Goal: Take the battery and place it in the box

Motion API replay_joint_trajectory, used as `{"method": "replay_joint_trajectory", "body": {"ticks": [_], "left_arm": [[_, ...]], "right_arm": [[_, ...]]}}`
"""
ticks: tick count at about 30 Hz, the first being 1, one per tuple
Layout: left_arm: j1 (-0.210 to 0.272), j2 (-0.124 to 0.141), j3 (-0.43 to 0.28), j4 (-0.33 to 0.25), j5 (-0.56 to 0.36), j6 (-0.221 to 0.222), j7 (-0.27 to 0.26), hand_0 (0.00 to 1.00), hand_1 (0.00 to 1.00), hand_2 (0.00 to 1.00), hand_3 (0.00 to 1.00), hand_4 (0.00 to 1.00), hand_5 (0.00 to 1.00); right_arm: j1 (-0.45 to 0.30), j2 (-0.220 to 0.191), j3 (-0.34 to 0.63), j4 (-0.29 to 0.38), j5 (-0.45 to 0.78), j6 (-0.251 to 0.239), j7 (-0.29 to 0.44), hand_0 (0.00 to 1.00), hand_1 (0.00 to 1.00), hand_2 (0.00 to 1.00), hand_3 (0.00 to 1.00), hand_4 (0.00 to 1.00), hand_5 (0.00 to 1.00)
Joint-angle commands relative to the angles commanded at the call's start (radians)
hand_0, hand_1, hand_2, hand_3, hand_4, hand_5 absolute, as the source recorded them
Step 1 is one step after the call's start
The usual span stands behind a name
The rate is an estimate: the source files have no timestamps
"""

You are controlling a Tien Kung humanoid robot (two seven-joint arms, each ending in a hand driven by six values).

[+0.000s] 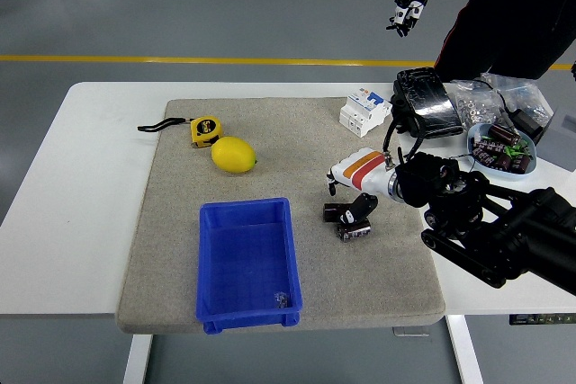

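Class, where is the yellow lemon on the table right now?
In the head view, the yellow lemon lies on the grey mat's left part, just right of the yellow tape measure and behind the blue plastic box.

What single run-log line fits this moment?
right hand over batteries | none lifted | box holds no battery | left arm unseen
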Motion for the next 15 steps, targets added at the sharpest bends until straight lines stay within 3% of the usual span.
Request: {"method": "replay_joint_trajectory", "body": {"ticks": [15], "left_arm": [[0.009, -0.001, -0.007, 0.000, 0.012, -0.003, 0.004, 0.646, 0.636, 0.643, 0.578, 0.626, 0.570]], "right_arm": [[-0.021, 0.014, 0.021, -0.009, -0.027, 0.022, 0.010, 0.545, 0.620, 0.721, 0.623, 0.845, 0.389]]}}
